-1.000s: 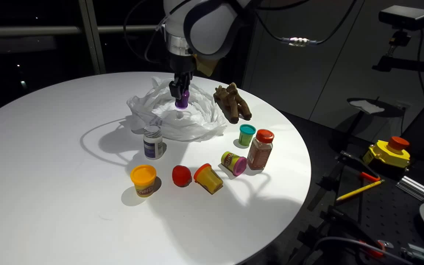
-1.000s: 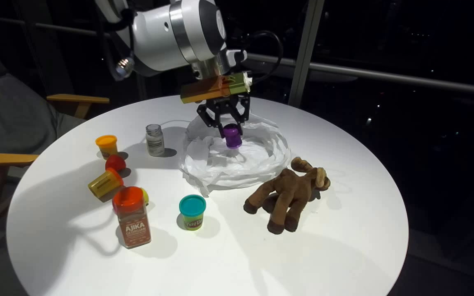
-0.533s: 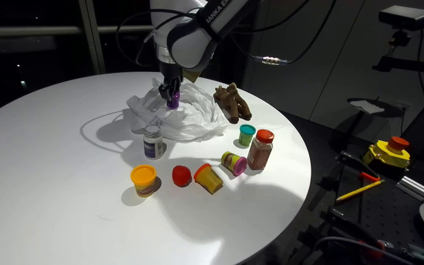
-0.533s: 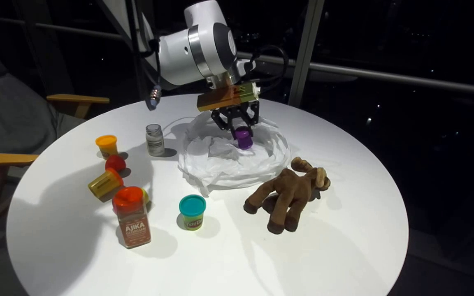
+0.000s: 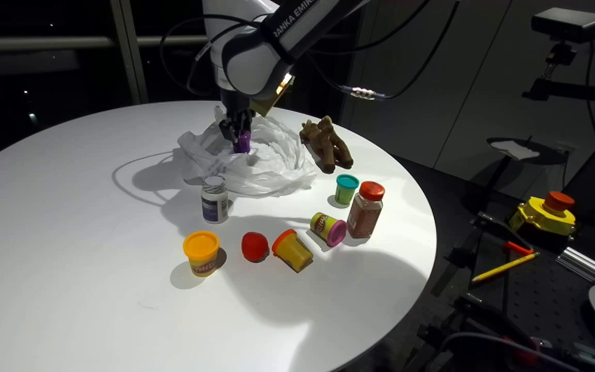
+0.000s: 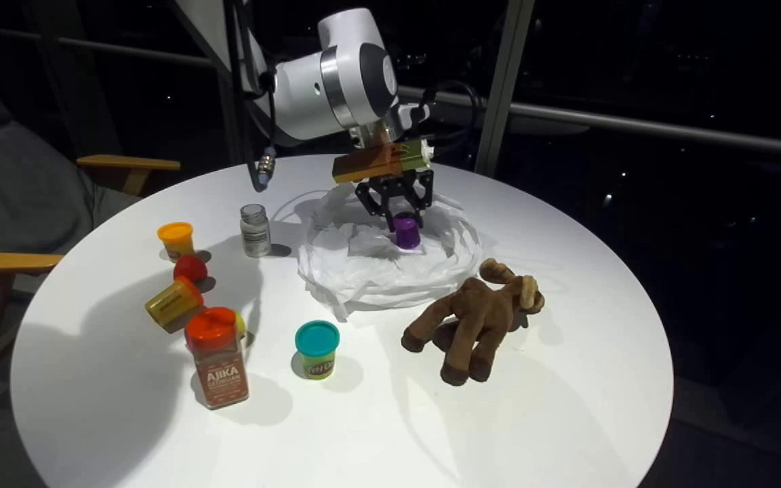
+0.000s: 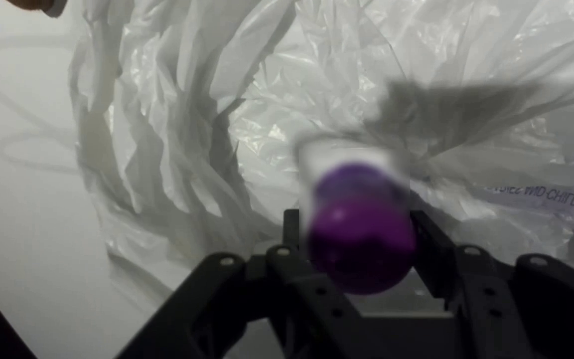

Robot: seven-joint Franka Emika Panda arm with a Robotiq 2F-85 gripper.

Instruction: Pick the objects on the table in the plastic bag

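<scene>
flanking the purple container (image 6: 408, 234), the hand (image 7: 356, 227) stands partly spread, grip unclear.

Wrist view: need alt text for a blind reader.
A purple object is between the fingers of the dark tool; whether it is gripped cannot be told. The wrinkled whitish plastic bag spreads beneath, with printing at the right. At left is white table, with a bit of brown plush in the top corner.

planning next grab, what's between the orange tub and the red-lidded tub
A roundish red thing lies between the orange tub and red-lidded tub in both exterior views.
</scene>
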